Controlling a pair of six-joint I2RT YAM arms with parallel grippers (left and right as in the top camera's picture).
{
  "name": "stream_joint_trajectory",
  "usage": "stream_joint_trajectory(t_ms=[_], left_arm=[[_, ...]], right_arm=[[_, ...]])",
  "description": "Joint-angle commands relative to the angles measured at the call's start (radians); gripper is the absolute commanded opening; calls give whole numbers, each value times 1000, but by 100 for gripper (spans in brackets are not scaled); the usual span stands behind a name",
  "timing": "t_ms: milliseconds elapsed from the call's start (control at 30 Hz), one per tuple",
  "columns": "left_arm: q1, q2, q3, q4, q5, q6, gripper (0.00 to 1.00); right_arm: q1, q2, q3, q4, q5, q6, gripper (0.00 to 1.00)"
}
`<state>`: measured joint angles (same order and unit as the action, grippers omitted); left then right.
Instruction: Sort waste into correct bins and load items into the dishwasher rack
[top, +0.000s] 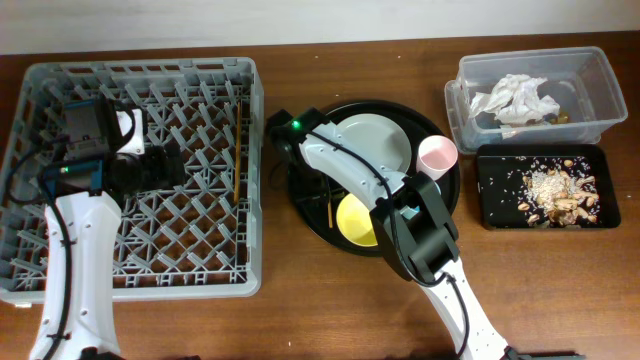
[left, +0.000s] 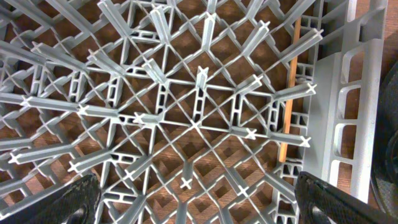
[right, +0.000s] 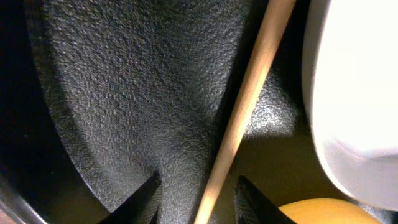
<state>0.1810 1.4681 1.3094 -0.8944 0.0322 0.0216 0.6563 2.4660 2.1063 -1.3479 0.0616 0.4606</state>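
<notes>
— What's the setting on your feed?
— I see a brown wood-grain worktop (top: 330, 320), evenly lit. Beyond the worktop's far edge runs a pale strip (top: 200, 20); wall or floor, I can't tell.

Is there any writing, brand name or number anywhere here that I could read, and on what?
None. No print shows on the rack, tub, flat tray or round tray. The left arm and right arm show only a green light each, no letters.

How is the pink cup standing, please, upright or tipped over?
Upright: the pink cup shows its open round mouth facing the overhead camera.
</notes>
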Motion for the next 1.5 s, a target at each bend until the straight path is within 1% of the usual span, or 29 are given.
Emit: stream_joint_trajectory(t_ms=[0, 67, 200, 267, 333, 400, 467, 500, 567, 600, 700, 800, 900, 1033, 1067, 1100, 1133, 1167, 1233, 1300, 1367, 1433, 1467], left_arm=[[5, -14, 19, -1, -6, -3, 99], [5, -14, 19, -1, -7, -3, 99], [5, -14, 19, -1, -6, -3, 99], [5, -14, 19, -1, -6, -3, 99], [5, -14, 19, -1, -7, -3, 99], [5, -14, 19, -1, -7, -3, 99], [5, -14, 19, -1, -6, -3, 99], [5, -14, 19, -1, -6, -3, 99], [5, -14, 19, -1, -6, -3, 99], [5, -14, 19, -1, -6, -3, 99], [5, -14, 19, -1, -7, -3, 99], [5, -14, 19, -1, -7, -3, 99], [5, -14, 19, -1, -7, -3, 99], [5, -14, 19, -2, -6, -3, 99], [5, -14, 19, -2, -6, -3, 99], [5, -14, 19, -1, -6, -3, 99], [5, -14, 19, -1, -6, -3, 99], [5, -14, 19, -1, -6, -3, 99], [5, -14, 19, -1, -6, -3, 99], [5, -14, 19, -1, -6, -3, 99], [5, -14, 19, -2, -6, -3, 99], [5, -14, 19, -2, -6, -3, 99], [5, -14, 19, -2, -6, -3, 99]], right_arm=[[5, -6, -72, 62, 7, 19, 25], [5, -6, -103, 84, -25, 19, 4], [3, -6, -105, 85, -27, 18, 4], [3, -18, -62, 52, -27, 4, 4], [3, -31, 44, -16, -27, -13, 4], [3, -32, 214, -110, -27, -20, 4], [3, -32, 334, -158, -28, -19, 4], [3, -32, 461, -174, -94, -14, 4], [3, -32, 517, -127, -195, 32, 4], [7, -32, 517, -43, -272, 88, 4], [24, -19, 494, 90, -291, 205, 4], [48, -1, 493, 168, -313, 229, 4], [73, 11, 490, 206, -316, 234, 4], [84, 60, 485, 230, -320, 278, 4], [84, 62, 484, 231, -319, 277, 13], [84, 63, 484, 232, -319, 277, 34], [84, 63, 484, 233, -320, 269, 50], [84, 63, 484, 232, -320, 250, 52], [84, 62, 484, 225, -321, 208, 52], [79, 52, 490, 195, -343, 122, 51], [63, 16, 527, 106, -323, 29, 50], [37, -55, 584, -27, -187, -16, 52], [16, -87, 607, -79, -139, -16, 55]])
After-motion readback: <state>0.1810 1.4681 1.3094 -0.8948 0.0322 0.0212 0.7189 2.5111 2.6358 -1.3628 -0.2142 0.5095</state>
